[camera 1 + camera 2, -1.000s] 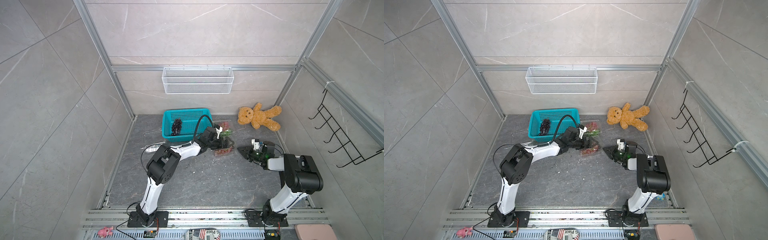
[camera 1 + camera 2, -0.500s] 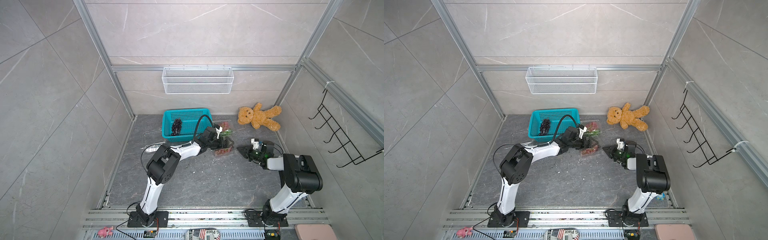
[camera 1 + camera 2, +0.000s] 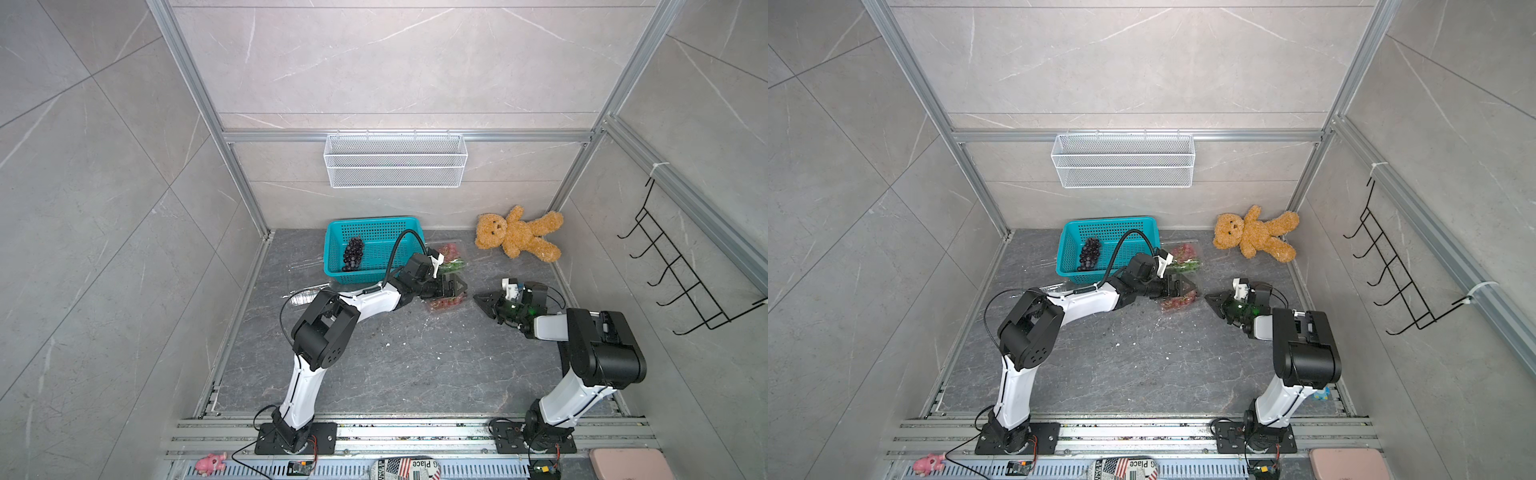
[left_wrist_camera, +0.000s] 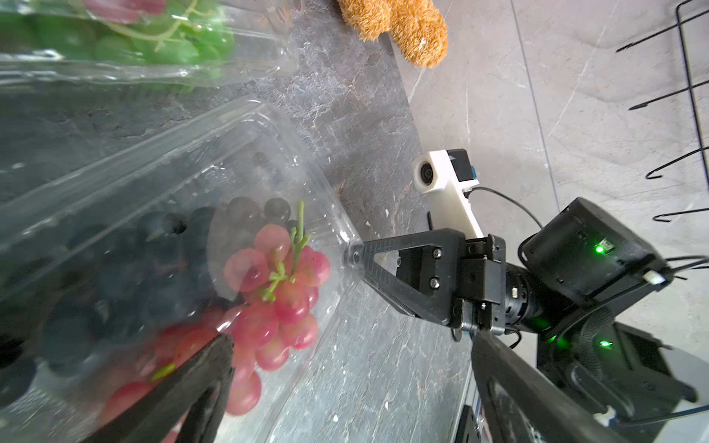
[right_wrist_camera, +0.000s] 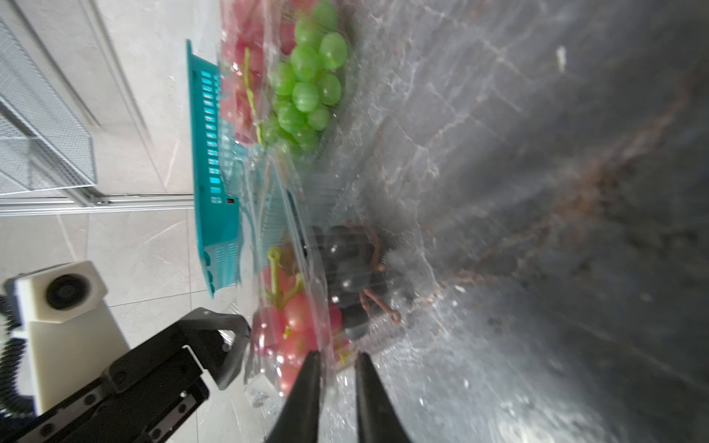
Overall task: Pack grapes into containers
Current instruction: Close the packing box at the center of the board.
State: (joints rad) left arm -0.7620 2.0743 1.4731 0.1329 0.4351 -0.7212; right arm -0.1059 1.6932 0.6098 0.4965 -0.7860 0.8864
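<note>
the white and black left arm comes up from the metal rail at the near edge, bends at its big black elbow and lies out long and low over the dark stone floor, towards the back wall. its left claw hangs right over a small clear plastic box with a hinged lid, and its two fingers are spread wide apart. in the left wrist view one finger is above the box and the other is off to the side, over the floor. the right arm stands up from the rail on the other side, folds at its elbow and reaches sideways and down, so the right claw points at the left claw from across the box. its pointy tips sit right at the rim of the box. they are close together with just a thin gap, and i cannot tell if they are pinching the rim. inside this box lie a bunch of pink-red grapes and a bunch of dark purple grapes. a second clear box just behind it holds green grapes and more pink-red ones. one more dark bunch lies in the teal plastic basket with holes near the back wall. a fuzzy brown teddy bear lies in the far corner, well apart from both claws.
</note>
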